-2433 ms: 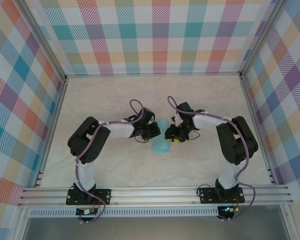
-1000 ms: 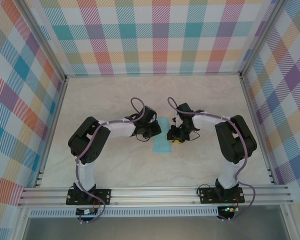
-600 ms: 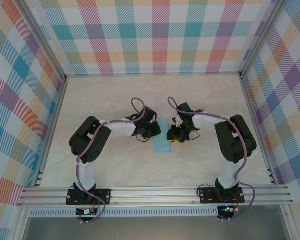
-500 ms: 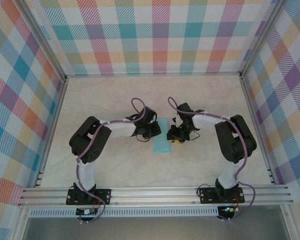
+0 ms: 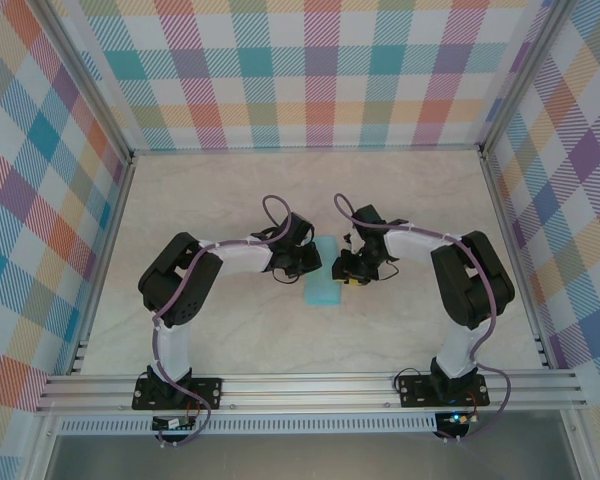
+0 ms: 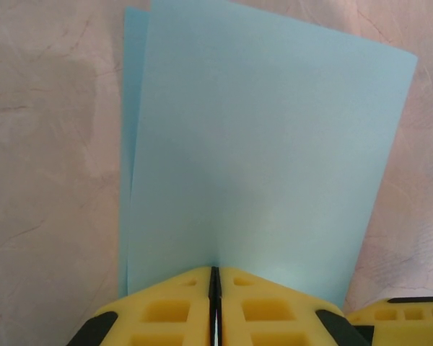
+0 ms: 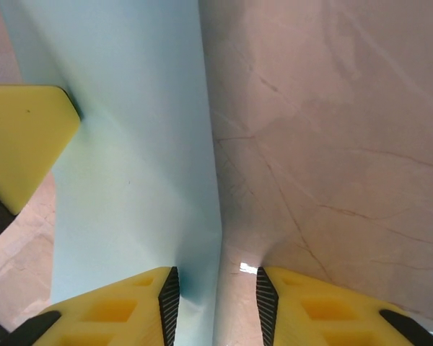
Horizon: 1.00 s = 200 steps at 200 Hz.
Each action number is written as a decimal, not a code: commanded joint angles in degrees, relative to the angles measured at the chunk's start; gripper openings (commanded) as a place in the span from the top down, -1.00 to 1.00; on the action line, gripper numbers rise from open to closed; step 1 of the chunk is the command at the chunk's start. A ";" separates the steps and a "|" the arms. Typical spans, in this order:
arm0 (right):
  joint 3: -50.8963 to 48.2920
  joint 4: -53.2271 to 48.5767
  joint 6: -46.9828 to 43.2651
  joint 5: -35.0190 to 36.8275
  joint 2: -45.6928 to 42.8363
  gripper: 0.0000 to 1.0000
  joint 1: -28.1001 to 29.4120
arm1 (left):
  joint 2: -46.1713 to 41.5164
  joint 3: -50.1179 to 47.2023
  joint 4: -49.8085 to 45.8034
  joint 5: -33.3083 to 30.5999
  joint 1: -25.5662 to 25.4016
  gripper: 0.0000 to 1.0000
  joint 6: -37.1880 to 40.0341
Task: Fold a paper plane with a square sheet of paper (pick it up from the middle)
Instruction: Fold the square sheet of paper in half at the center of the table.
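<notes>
From above, your square sheet of paper [image 5: 323, 275] lies folded in half, mid-counter [image 5: 230, 190], between both arms.

In the left wrist view, the left end effector [image 6: 214, 288] is pinched shut on the sheet's near edge, probably to pin the layers together.

In the right wrist view, the right end effector [image 7: 216, 295] stands partly open astride the sheet's edge, gripping nothing.

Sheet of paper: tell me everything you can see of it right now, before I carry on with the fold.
The sheet of paper is thin, plain light blue, folded in half into a narrow rectangle. Its two layers are slightly misaligned, with the lower one peeking out along one side. It rests on the marbled table between the arms. The left gripper is shut on one edge, and another edge runs into the gap of the open right gripper.
</notes>
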 commanded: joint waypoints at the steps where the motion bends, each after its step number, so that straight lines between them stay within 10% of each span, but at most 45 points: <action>1: 3.20 0.16 0.28 5.32 -2.21 0.25 -0.24 | 1.48 -0.04 -4.21 -1.90 -0.53 0.79 0.38; 200: 14.30 -3.83 -3.52 8.74 12.43 0.37 -0.24 | -0.04 0.30 -4.12 -1.31 -0.62 0.80 0.20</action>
